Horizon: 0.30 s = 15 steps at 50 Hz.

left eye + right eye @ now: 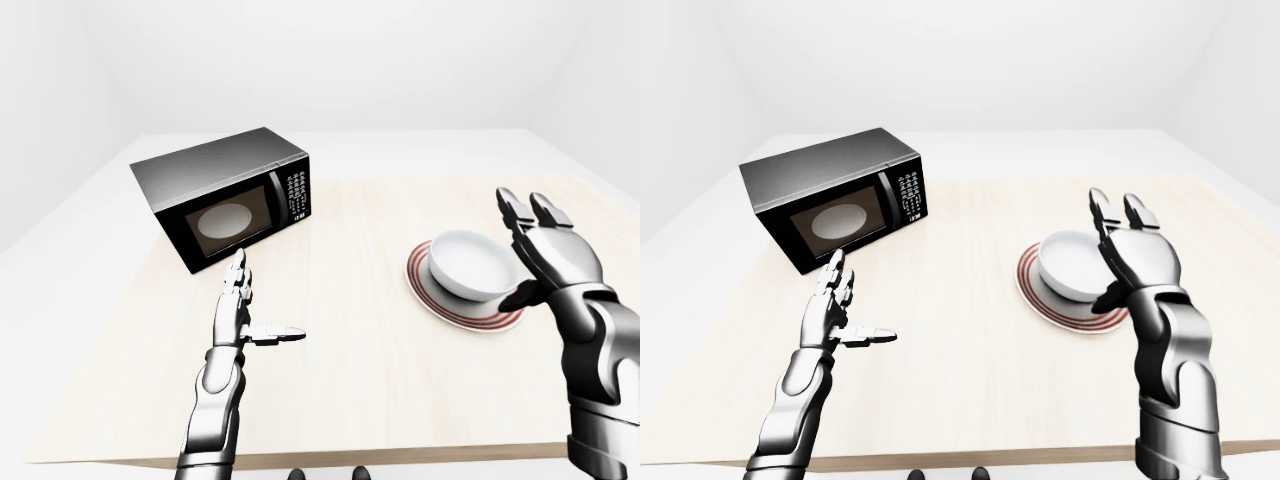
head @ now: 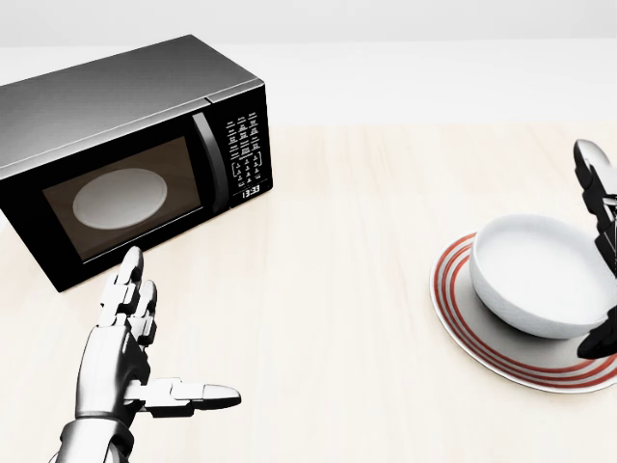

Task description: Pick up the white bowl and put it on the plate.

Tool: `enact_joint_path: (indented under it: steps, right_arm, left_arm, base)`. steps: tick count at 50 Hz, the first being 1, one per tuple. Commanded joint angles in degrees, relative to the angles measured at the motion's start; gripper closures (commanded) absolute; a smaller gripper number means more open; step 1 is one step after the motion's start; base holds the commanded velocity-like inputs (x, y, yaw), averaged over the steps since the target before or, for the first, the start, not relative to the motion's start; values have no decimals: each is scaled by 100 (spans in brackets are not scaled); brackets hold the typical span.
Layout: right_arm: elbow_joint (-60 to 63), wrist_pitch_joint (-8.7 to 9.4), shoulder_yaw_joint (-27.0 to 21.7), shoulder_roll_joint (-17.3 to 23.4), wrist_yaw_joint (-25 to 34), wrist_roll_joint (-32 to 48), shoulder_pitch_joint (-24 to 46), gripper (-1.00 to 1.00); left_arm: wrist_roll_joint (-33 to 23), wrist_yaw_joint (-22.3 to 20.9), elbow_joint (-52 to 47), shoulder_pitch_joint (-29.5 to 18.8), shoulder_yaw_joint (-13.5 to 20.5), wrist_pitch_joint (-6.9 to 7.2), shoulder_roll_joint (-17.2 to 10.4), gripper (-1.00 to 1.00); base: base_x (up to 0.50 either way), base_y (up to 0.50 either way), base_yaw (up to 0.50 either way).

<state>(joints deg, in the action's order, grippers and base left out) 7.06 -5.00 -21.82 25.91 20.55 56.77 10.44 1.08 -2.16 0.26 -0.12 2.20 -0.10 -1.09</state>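
**White bowl seated on the red-ringed plate, both robot hands spread wide**

The round white ceramic bowl (image 2: 536, 273) is being carried by the flat white plate with red concentric rings (image 2: 465, 333), which is lying toward the right edge of the pale wooden worktop (image 2: 347, 289). The bowl is standing upright, offset toward the plate's far side in the head view, so that a crescent of ringed rim is being left exposed on the near left.

The right robot hand (image 1: 545, 255), black and three-fingered, is being held raised just to the right of the bowl, with its fingers (image 1: 518, 212) spread wide and pointing upward and its thumb angled toward the plate's rim. Nothing is being gripped by it; whether the thumb is touching the plate cannot be told.

The left robot hand (image 2: 130, 352) is being held above the worktop's near left part, palm turned inward, fingers straight and thumb stretched out sideways, with nothing in its grasp.

A black box-shaped microwave oven (image 2: 125, 154) with a glass door and a button panel is being shown near the worktop's far left corner, turned at an angle. A pale round turntable (image 2: 120, 198) is being seen through its door.
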Motion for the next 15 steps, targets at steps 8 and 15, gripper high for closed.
enact_joint_path:
  steps: [8,15]
  right_arm:
    - [2288,344,-571,-164,1441,-722,-67,-100]
    - [3351,902,-759,-126,1945,-1049,36,-100]
  left_arm:
    - [0,0,0,0,0,0,0,-100]
    - [0,0,0,0,0,0,0,-100]
  base:
    - [0,0,0]
    - [0,0,0]
